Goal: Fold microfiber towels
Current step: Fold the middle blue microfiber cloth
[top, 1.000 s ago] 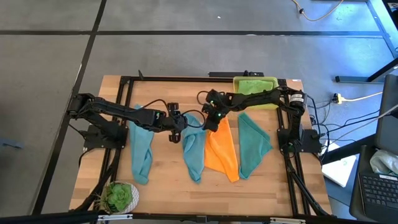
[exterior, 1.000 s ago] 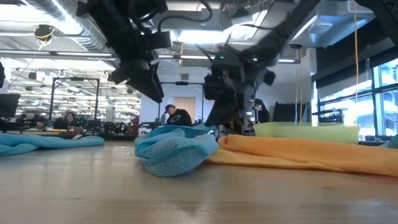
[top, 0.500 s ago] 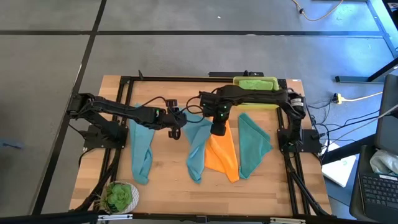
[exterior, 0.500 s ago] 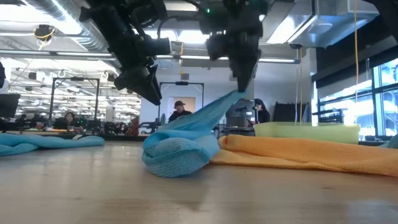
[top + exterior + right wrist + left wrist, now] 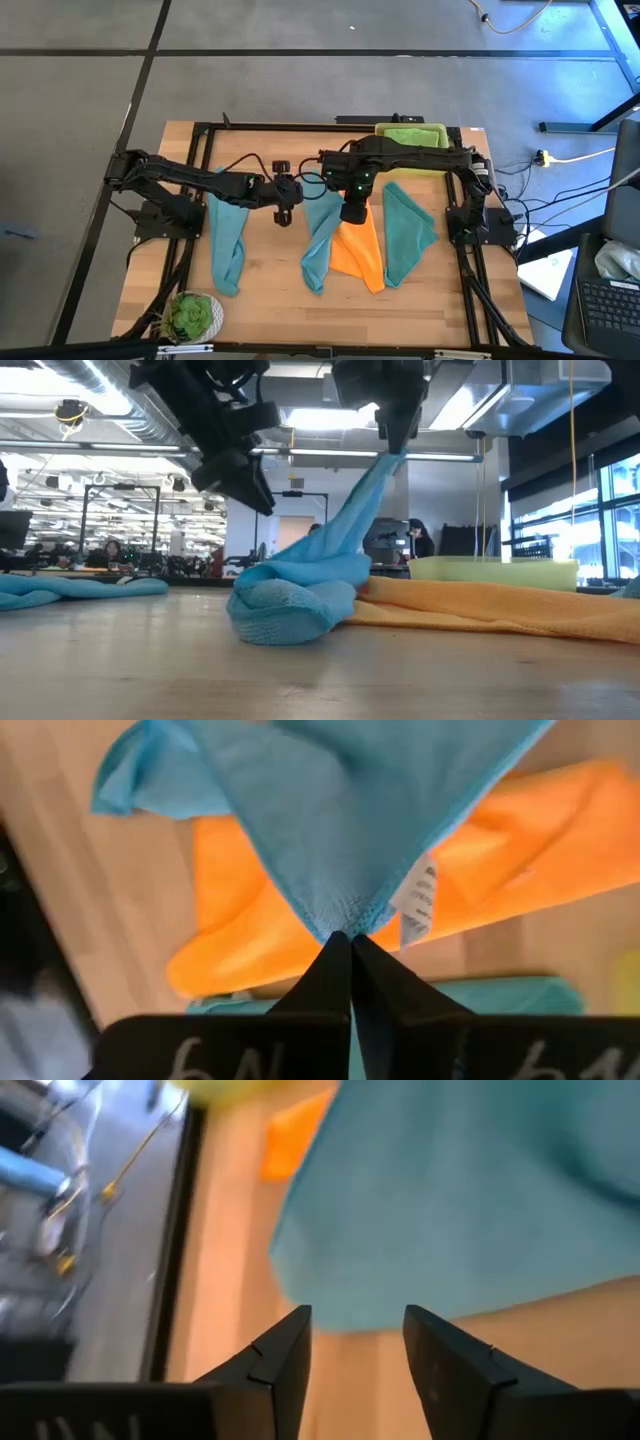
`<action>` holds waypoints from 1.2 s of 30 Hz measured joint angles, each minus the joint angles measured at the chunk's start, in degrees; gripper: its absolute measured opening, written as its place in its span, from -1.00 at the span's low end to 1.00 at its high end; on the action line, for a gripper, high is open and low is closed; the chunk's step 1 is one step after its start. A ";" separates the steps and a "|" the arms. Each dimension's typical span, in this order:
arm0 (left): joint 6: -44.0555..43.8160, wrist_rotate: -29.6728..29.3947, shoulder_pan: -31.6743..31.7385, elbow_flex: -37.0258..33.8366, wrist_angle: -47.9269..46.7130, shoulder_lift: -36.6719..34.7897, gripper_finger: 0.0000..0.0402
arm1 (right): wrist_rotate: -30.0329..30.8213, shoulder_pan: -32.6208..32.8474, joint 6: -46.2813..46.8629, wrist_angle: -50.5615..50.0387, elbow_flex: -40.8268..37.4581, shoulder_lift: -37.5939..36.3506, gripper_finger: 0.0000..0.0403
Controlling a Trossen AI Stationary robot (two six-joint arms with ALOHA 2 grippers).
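Right tool (shut), blue towel hanging beneath

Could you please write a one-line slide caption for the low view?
Right gripper, shut on a corner of the light blue towel, lifts it beside the orange towel.

Bare table lies between the two blue towels.

A wooden worktop carries a potted plant at one near corner. Beyond the plant lie a light blue towel, a second blue towel, an orange towel, a teal towel and a yellow tray.
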 joint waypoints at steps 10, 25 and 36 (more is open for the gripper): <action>2.36 11.60 2.32 0.00 -1.27 -0.10 -0.20 | 5.72 5.32 -2.52 -1.60 1.40 -0.04 -0.99; 6.30 47.30 11.45 -0.07 18.36 2.52 -0.05 | 7.20 17.19 -4.48 7.47 0.91 -0.09 -0.98; -2.43 59.61 7.23 -0.07 21.88 2.68 -0.05 | 14.80 21.24 -0.02 17.32 -3.65 -0.09 -0.98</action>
